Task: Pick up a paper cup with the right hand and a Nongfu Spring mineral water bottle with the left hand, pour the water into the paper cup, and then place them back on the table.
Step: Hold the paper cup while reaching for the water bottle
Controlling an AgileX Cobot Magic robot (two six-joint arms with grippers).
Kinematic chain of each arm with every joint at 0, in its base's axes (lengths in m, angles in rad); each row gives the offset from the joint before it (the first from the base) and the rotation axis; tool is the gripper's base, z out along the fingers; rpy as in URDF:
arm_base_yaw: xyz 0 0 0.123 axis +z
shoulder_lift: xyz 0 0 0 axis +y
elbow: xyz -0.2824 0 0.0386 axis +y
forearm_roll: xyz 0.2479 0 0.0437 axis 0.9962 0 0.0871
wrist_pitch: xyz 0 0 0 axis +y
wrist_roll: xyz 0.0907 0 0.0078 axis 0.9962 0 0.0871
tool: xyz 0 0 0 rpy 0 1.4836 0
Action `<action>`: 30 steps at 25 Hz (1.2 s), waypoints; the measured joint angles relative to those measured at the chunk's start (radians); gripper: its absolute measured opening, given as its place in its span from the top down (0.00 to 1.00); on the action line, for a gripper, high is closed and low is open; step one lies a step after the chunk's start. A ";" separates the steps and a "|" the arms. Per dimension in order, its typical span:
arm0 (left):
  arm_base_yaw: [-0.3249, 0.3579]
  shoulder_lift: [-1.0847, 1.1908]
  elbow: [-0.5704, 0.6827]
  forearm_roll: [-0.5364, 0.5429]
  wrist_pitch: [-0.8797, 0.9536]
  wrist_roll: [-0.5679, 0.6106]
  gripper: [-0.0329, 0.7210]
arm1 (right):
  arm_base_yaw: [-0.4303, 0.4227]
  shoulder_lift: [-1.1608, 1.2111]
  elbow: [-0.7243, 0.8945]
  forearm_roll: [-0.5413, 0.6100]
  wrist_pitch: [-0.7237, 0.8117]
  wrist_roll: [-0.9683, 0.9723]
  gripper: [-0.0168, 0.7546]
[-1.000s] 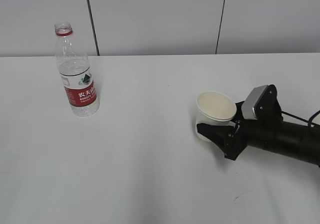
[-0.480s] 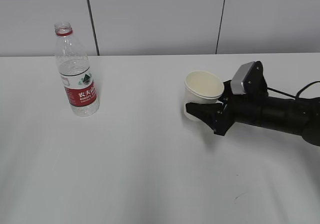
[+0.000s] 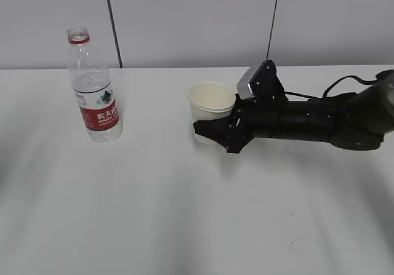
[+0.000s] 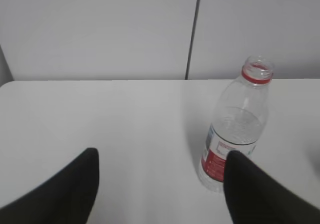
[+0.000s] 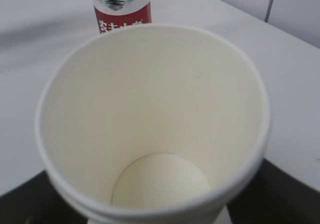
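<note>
Your right arm lies stretched out low and nearly horizontal over the white flat tabletop (image 3: 154, 213), coming in from the right edge toward the middle, silver-grey wrist block on top. Its right gripper (image 3: 212, 129) is clamped on the small cream-white paper cup (image 3: 211, 107): black jaws hug the lower wall on both sides, and the cup sits upright, mouth up. You can't tell from the exterior view whether the base touches the tabletop or sits just above it. The right wrist view looks straight down into the cup (image 5: 155, 129); it's empty and dry, round bottom visible, black jaw parts on either side low in the frame.

The tall clear plastic bottle with red neck ring and red-and-white label (image 3: 93, 87) stands upright near the far left of the tabletop, close to the back edge, uncapped, well apart from the cup.

Your left gripper (image 4: 160, 184) is released: two black fingers (image 4: 70, 189) spread wide, nothing between them. It hovers well above the tabletop and level, facing the back wall, with the bottle (image 4: 235, 134) just beyond the right finger.
</note>
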 joint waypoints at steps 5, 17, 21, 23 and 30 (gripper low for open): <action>-0.148 0.183 0.000 0.071 -0.224 0.001 0.33 | 0.018 0.002 -0.030 -0.011 0.018 0.060 0.30; -0.222 0.533 0.004 0.085 -0.565 -0.111 0.32 | 0.018 0.002 -0.034 -0.015 0.040 0.072 0.30; -0.222 0.598 0.053 0.105 -0.714 -0.163 0.32 | 0.018 0.002 -0.034 -0.015 0.040 0.072 0.30; -0.222 0.637 0.081 0.121 -0.796 -0.188 0.32 | 0.018 0.002 -0.034 -0.015 0.040 0.072 0.30; -0.222 0.836 0.090 0.135 -1.032 -0.234 0.09 | 0.018 0.002 -0.034 -0.015 0.040 0.072 0.30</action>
